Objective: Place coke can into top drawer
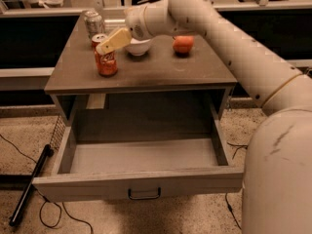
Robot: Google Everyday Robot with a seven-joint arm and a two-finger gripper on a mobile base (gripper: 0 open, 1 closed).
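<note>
Cans, two: coke can, silver can; one bowl, one fruit, on tabletop.
Pincer at coke can's top, its opening cannot be told; top drawer pulled out.
</note>
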